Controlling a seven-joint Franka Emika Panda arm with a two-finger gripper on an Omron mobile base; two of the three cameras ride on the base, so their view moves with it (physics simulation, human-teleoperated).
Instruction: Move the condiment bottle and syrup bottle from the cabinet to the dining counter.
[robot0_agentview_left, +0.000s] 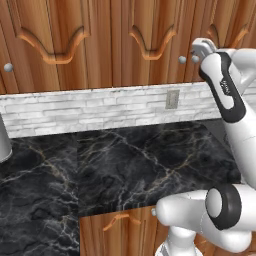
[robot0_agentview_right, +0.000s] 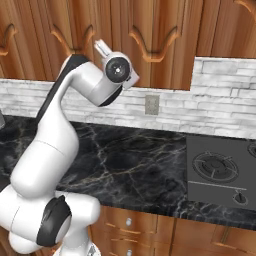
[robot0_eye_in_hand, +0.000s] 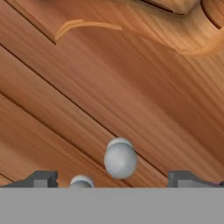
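The cabinet (robot0_agentview_left: 100, 45) runs along the wall above the black marble table (robot0_agentview_left: 125, 155) and the white brick backsplash (robot0_agentview_left: 75, 107), and all its doors are shut. Both bottles must be behind those doors; neither can be seen, so which compartment holds them is unknown. That is the first risk: opening the wrong door costs a full reach.

At the left of the hand view, a second small knob (robot0_eye_in_hand: 81, 180) sits low beside the left fingertip. A sideways drift could snag this knob instead and pull the neighbouring door.

In the middle, the round silver knob (robot0_eye_in_hand: 120, 158) lies between the two fingertips, which stand wide apart with only the second knob between them besides this one. The hand (robot0_eye_in_hand: 113, 178) has not closed on it. The knob is small, round and smooth, so a shallow or off-centre pinch would likely slip off once the pull begins. Whether the tips reach past the knob's widest part cannot be told.

To the right, the left base view shows the hand (robot0_agentview_left: 198, 52) raised to the door seam beside the knobs (robot0_agentview_left: 182, 59), the arm stretched high. A straight pull rather than one following the hinge arc could wrench the grip loose, and the swinging door could strike the forearm.
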